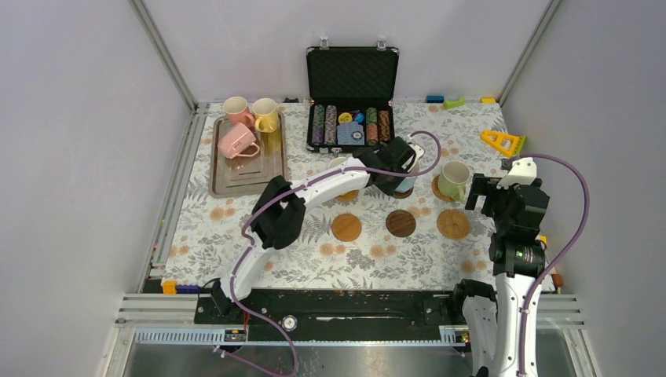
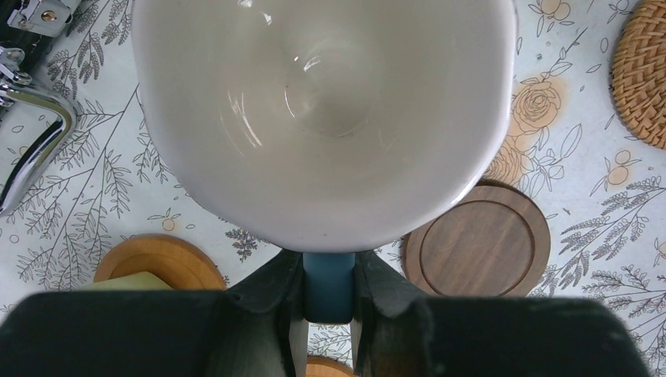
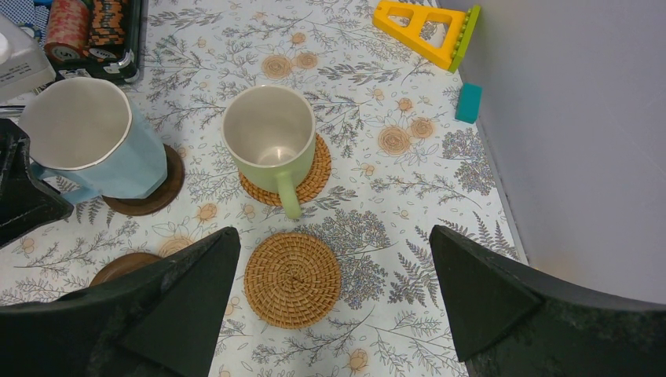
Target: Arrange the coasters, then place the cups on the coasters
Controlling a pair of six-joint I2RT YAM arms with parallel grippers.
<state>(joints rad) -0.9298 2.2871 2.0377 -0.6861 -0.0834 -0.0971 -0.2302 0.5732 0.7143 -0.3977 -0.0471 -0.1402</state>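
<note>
Light blue cup (image 3: 90, 149), handle clamped by left end effector (image 2: 328, 275), over a dark coaster (image 3: 149, 203); right end effector (image 3: 331, 243) spread apart.

We see the light blue mug (image 3: 94, 149) tilted over a dark wood coaster (image 3: 161, 190). At its three o'clock the pale green mug (image 3: 271, 137) stands upright on a woven coaster (image 3: 314, 177). Bare at six o'clock lie a tan disc (image 1: 346, 227), a dark disc (image 1: 400, 223) and a woven disc (image 1: 453, 224). The pink mugs (image 1: 237, 141) and the yellow mug (image 1: 265, 115) cluster at ten o'clock.
</note>
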